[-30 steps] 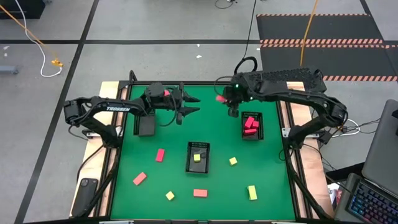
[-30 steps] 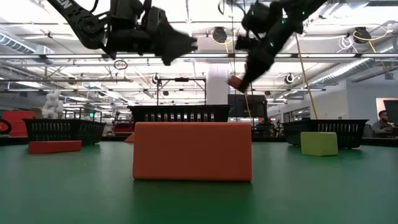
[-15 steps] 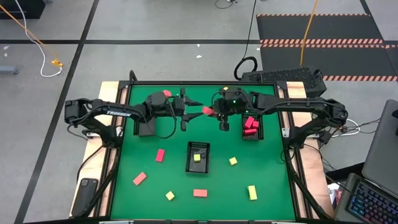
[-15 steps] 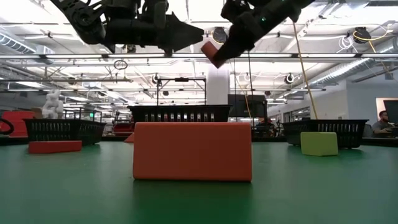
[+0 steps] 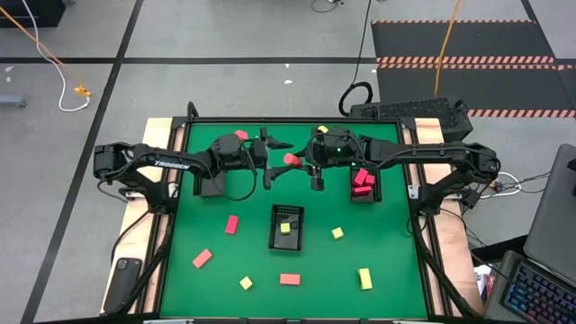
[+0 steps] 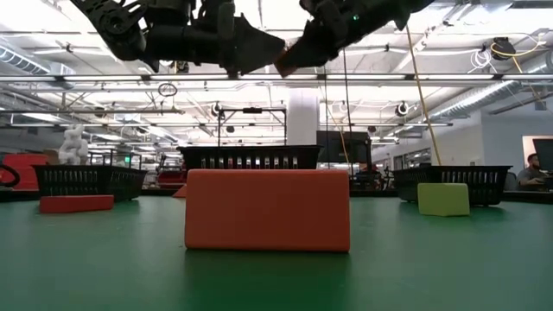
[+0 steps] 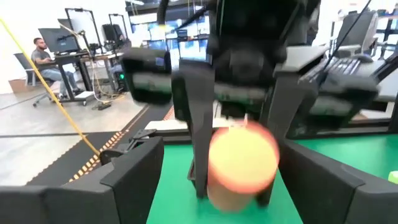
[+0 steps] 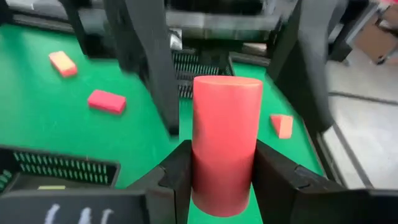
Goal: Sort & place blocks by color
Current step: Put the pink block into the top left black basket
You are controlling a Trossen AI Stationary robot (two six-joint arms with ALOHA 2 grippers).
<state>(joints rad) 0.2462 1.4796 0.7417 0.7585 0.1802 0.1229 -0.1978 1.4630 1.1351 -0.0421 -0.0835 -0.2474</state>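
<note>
High over the far middle of the table, my right gripper (image 5: 301, 163) is shut on a salmon-red cylinder block (image 5: 290, 159). The cylinder sticks out toward my left gripper (image 5: 274, 160), which faces it, open. The left fingers (image 7: 132, 180) stand on either side of the cylinder's free end (image 7: 242, 155) without touching it. Loose blocks lie flat on the green mat: a red one (image 5: 231, 223), a salmon one (image 5: 202, 258), a yellow one (image 5: 246, 283) and others. In the low view both grippers show as dark shapes at the top (image 6: 285, 52). My right gripper pinches the cylinder's curved sides at its rear half (image 8: 221, 180) between its two fingers (image 8: 178, 177). The fingers come from the table's right, nearly level. The cylinder lies along them, its free end pointing toward the table's left, lifted clear well above the mat.
Three black slotted trays stand on the mat: one at the far left (image 5: 211, 183), one in the middle (image 5: 286, 236) holding a yellow block, one at the far right (image 5: 371, 171) holding red blocks. More blocks lie near the front edge (image 5: 289, 279) (image 5: 364, 278) (image 5: 337, 233).
My right gripper has carried the cylinder toward the table's left, up to my left gripper, and has tipped up to nearly level. My left gripper has swung a little toward it and opened wider, its fingers now on either side of the cylinder's end.
</note>
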